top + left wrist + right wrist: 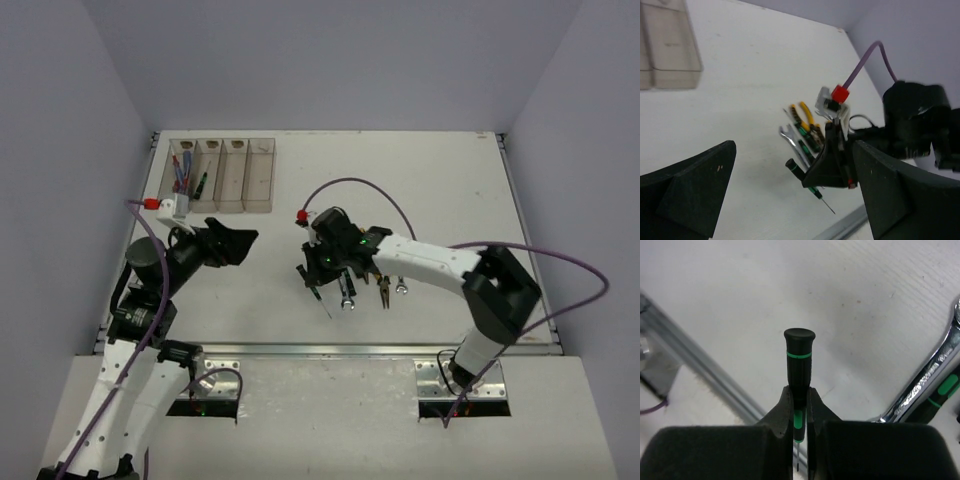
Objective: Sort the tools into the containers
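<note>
The right gripper (799, 405) is closed on a green-black screwdriver (799, 360), pinching it where the handle narrows. The black butt sticks out past the fingertips and the thin shaft runs back between the fingers. In the top view this gripper sits near the middle of the table (450, 180), and the shaft's tip points toward the near edge rail (330, 349), stopping short of it. The pictures do not show whether the screwdriver is clear of the surface.

Just to the gripper's right lies the loose pile: a wrench (347, 292), pliers (383, 290) and a second wrench (401, 287), close together and all inside the near edge. The right wrist view shows a wrench touching another green-banded tool just beside the grip.

The bins (246, 175) stand in a row at the far left corner, their left side near the table's left edge. The leftmost holds blue screwdrivers (180, 172), and the next holds a green-black one (201, 183).

The left gripper (243, 245) hangs just in front of the bins' near ends with its jaws spread wide. It faces across toward the right gripper, with bare table between them. Bare surface also runs from the pile to the bins, and across the far and right parts of the table to its raised edges.
</note>
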Robot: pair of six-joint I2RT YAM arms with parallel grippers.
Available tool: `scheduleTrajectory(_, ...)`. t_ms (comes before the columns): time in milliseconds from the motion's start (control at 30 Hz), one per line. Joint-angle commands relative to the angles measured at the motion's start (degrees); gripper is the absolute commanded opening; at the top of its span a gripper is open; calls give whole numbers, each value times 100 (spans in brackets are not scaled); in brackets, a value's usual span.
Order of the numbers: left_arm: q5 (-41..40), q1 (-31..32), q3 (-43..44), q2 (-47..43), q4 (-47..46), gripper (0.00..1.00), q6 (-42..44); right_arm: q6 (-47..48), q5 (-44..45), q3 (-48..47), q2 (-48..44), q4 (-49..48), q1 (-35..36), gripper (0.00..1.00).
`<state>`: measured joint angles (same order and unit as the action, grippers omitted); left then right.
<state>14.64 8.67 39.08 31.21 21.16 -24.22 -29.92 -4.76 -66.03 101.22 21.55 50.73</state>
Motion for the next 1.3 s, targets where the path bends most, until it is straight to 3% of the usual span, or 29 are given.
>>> scheduleTrajectory(0,2794,117,-1508,-221,-3939,100,-2262,-110,-2321,1212,-1920,-2367,-455,0)
scheduleTrajectory(33,3022,178,-1924,-220,-5414,100,-3030,-49,-2536,1388,-2267,-2511,-493,0)
scheduleTrajectory(67,2982,183,-2124,-167,-6035,100,-3254,30,-2698,1401,-2371,-2455,-494,0)
scheduleTrajectory(133,2572,675,-2126,49,-6393,100,-3219,27,-3128,1580,-2667,-2739,-517,0)
scheduleTrajectory(333,1776,2043,-1694,1057,-6492,96,-2681,-21,-3360,1944,-3493,-3270,-520,0)
scheduleTrajectory(467,1340,2272,-1686,1216,-6462,85,-2577,114,-3210,1914,-3675,-3084,-516,0)
scheduleTrajectory(600,1232,2290,-1685,1187,-6467,66,-2572,180,-3091,1977,-3822,-2968,-527,0)
scheduleTrajectory(700,1287,2297,-1632,1247,-6467,45,-2587,136,-3162,2007,-3865,-3025,-529,0)
scheduleTrajectory(733,1287,2306,-1632,1273,-6467,45,-2587,136,-3163,2007,-3873,-3025,-529,0)
scheduleTrajectory(767,1327,2330,-1616,1313,-6499,37,-2603,97,-3139,1999,-3881,-3064,-521,0)
scheduleTrajectory(967,1448,2512,-1614,1470,-6633,38,-2581,-16,-3100,1852,-3761,-3087,-528,0)
scheduleTrajectory(1067,1463,2577,-1632,1519,-6625,32,-2527,-48,-2989,1805,-3751,-3095,-538,0)
scheduleTrajectory(1167,1254,2578,-1466,1511,-6233,1,-2350,-40,-2978,1821,-3776,-3095,-537,0)
scheduleTrajectory(1200,1141,2578,-1373,1521,-6007,0,-2244,-25,-2963,1847,-3786,-3076,-538,0)
scheduleTrajectory(1233,965,2578,-1279,1530,-5724,0,-2107,-6,-2935,1871,-3799,-3044,-543,5)
scheduleTrajectory(1267,657,2577,-1173,1543,-5321,0,-1923,27,-2849,1887,-3817,-2962,-560,21)
